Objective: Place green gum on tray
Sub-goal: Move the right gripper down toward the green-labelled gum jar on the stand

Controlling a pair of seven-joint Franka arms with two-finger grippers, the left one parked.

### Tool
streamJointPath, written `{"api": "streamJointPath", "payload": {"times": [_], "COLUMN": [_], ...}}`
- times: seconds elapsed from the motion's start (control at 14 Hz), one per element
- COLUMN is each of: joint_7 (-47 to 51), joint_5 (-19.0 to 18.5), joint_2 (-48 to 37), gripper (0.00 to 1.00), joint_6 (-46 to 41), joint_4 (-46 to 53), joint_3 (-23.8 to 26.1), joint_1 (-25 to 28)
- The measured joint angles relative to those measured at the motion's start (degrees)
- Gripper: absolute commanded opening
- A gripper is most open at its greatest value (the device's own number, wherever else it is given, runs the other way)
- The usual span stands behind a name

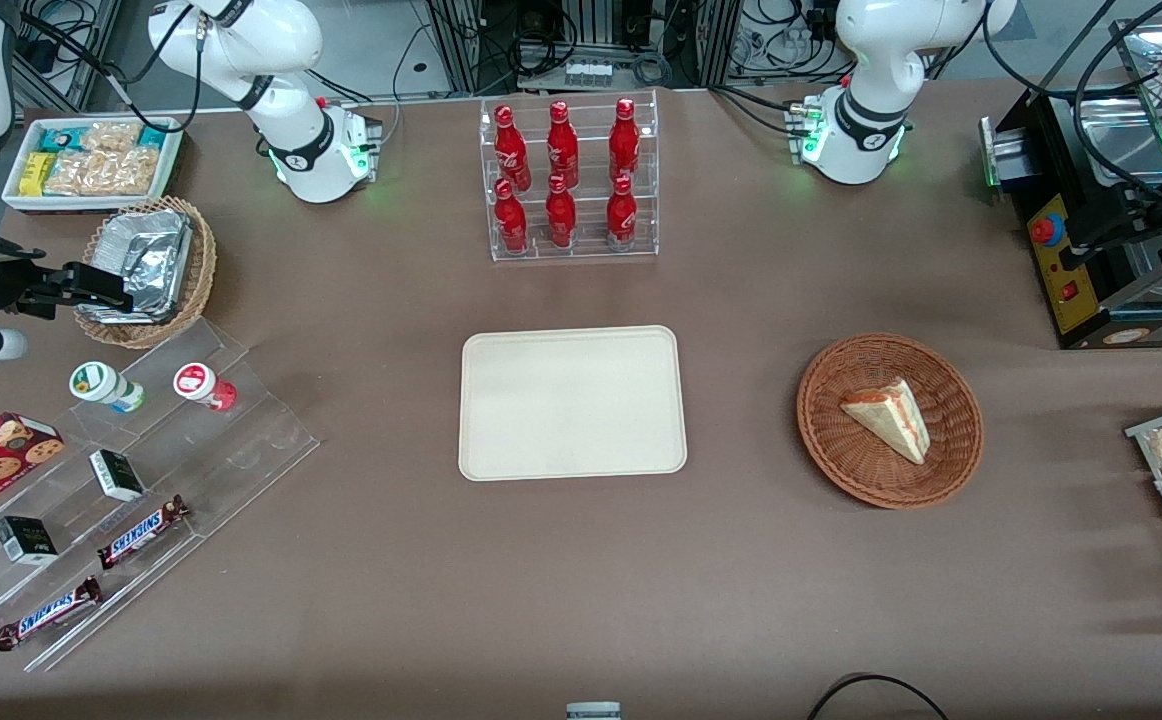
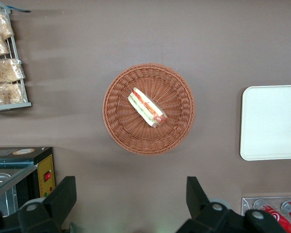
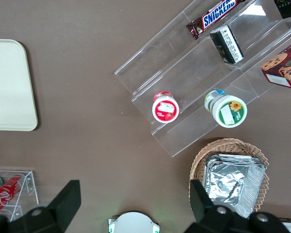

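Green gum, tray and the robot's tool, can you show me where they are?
green gum (image 1: 94,381), front view, on its white lid.
tray (image 1: 571,402), front view, on its bare flat middle.
tool (image 1: 101,290), front view, between its fingertips, above the foil basket.

The green gum (image 1: 101,383) (image 3: 226,109) is a small bottle with a white round lid and green-and-white body, standing upright on a clear stepped shelf (image 1: 141,470) near the working arm's end of the bench. The tray (image 1: 571,402) (image 3: 9,85) (image 2: 270,122), cream-beige, flat and rounded at its corners, lies mid-bench, well apart and bare.
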Motion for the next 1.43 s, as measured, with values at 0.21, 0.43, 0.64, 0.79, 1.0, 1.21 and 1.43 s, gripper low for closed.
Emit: {"api": "streamJointPath", "payload": {"times": [0.21,0.43,0.64,0.79,1.0,1.21,1.43], "joint_7": [0.93,1.41,1.41,0.73,-6.28,-17.55,-31.59], "joint_5": [-0.72,-0.79,-0.79,-0.80,-0.88,-1.01,-1.05], "joint_2": [0.00,0.17,1.14,1.54,1.59,1.41,1.33], "gripper": [1.00,1.00,1.00,1.00,1.00,1.00,1.00], "joint_6": [0.01,0.33,1.78,4.31,8.30,13.42,18.85], "joint_4": [0.00,-0.08,-0.65,-2.58,-6.33,-10.10,-13.44], "joint_3": [0.05,0.05,0.05,0.05,-0.11,-0.47,-0.90], "joint_1": [0.02,-0.01,0.01,0.00,-0.44,-2.60,-5.57]}}
